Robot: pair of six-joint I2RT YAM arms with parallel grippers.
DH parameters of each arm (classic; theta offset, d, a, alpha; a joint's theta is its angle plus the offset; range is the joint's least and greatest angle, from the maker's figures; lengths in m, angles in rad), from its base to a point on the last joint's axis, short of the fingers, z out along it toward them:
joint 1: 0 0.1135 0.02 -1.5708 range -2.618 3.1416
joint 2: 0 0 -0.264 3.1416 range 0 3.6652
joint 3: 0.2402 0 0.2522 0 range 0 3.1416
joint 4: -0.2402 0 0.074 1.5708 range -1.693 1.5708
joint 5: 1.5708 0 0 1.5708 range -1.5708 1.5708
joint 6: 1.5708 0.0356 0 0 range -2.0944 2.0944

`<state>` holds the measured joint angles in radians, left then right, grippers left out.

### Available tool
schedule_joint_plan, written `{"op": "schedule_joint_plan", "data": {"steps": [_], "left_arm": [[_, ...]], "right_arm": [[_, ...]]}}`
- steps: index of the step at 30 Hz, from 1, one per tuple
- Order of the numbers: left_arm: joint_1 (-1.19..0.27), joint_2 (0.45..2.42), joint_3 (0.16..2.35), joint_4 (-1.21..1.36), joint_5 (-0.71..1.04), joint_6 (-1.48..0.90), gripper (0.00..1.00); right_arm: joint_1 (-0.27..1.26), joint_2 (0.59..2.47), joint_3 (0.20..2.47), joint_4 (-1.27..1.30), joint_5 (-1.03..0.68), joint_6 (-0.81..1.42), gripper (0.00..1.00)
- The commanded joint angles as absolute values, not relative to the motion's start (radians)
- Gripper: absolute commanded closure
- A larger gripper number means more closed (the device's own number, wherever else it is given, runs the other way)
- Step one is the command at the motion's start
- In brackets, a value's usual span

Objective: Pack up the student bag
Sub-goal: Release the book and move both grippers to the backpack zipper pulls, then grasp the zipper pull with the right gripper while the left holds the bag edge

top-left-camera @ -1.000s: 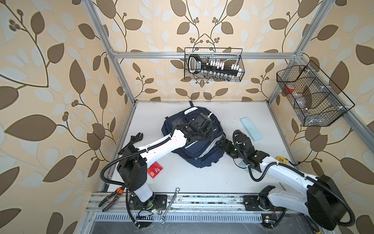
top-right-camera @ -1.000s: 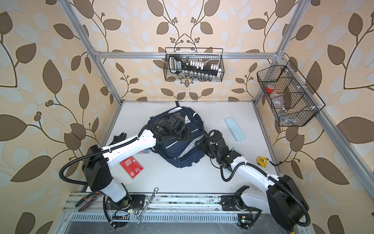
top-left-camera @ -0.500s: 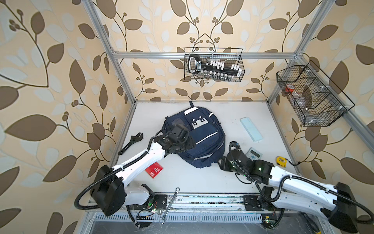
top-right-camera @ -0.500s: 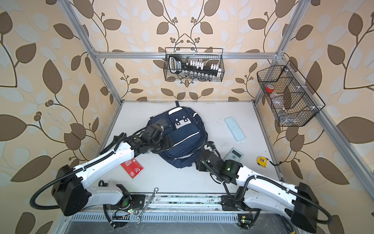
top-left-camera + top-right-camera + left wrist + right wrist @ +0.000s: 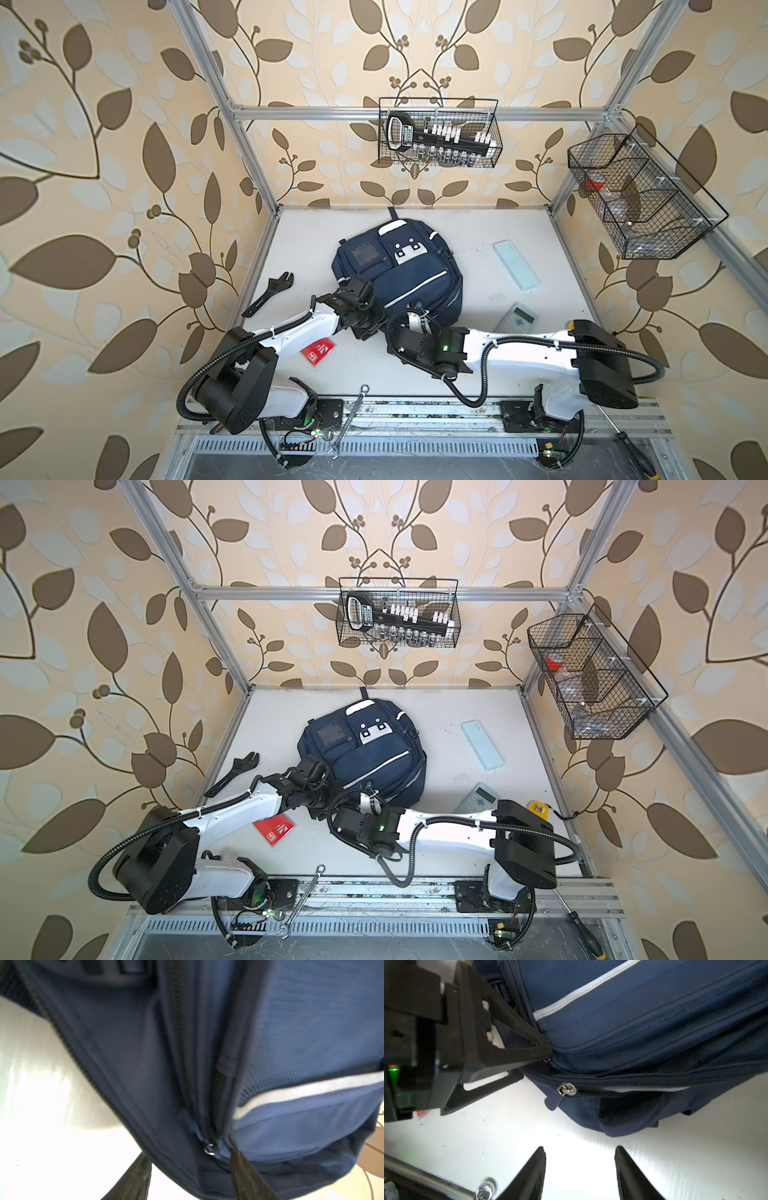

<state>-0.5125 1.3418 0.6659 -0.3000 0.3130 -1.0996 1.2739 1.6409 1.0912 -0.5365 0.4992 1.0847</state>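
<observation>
The student bag (image 5: 405, 272), navy with white stripes, lies flat in the middle of the table in both top views (image 5: 374, 750). My left gripper (image 5: 380, 322) is at the bag's near left corner, open. Its fingers (image 5: 133, 1180) straddle the bag's edge by a small metal ring (image 5: 209, 1149). My right gripper (image 5: 580, 1153) is open over bare table, a short way in front of the bag's near side. A silver zip slider (image 5: 568, 1089) with a blue pull tab lies ahead of it. The left gripper's fingertips (image 5: 544, 1051) show there, touching the bag's seam.
A black adjustable wrench (image 5: 270, 291) and a red card (image 5: 318, 351) lie on the left. A pale blue case (image 5: 515, 264), a calculator (image 5: 517, 318) and a yellow tape measure (image 5: 538, 808) lie on the right. A spanner (image 5: 351, 419) rests on the front rail. Wire baskets (image 5: 438, 133) hang on the walls.
My left gripper came off the top of the bag and moved back to its near left corner. My right arm swung in to the bag's near edge, jaws narrower, uncovering the calculator.
</observation>
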Motion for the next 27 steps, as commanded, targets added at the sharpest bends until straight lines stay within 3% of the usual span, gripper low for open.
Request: {"op": "schedule_joint_plan", "data": {"steps": [1,4,7,9,10,17,27], "left_arm": [[-0.496,1.354,0.647,-0.222,0.37,-1.132,0.43],[-0.491,1.365,0.631,-0.177,0.396,-1.133,0.58],[-0.486,1.355,0.633,-0.164,0.404,-1.119,0.81],[-0.482,1.341,0.641,-0.164,0.406,-1.11,0.97],[-0.482,1.335,0.651,-0.165,0.409,-1.101,1.0],[-0.482,1.271,0.667,-0.129,0.442,-1.089,1.0],[-0.482,1.247,0.683,-0.141,0.434,-1.069,1.0]], "right_arm": [[1.263,1.676,1.148,-0.56,0.522,1.111,0.47],[1.246,1.72,1.163,-0.515,0.478,1.096,0.53],[1.239,1.761,1.195,-0.511,0.472,1.09,0.52],[1.231,1.769,1.211,-0.513,0.477,1.093,0.43],[1.225,1.772,1.219,-0.516,0.478,1.1,0.39],[1.164,1.863,1.33,-0.699,0.544,1.183,0.42],[1.156,1.915,1.382,-0.859,0.571,1.215,0.73]]}}
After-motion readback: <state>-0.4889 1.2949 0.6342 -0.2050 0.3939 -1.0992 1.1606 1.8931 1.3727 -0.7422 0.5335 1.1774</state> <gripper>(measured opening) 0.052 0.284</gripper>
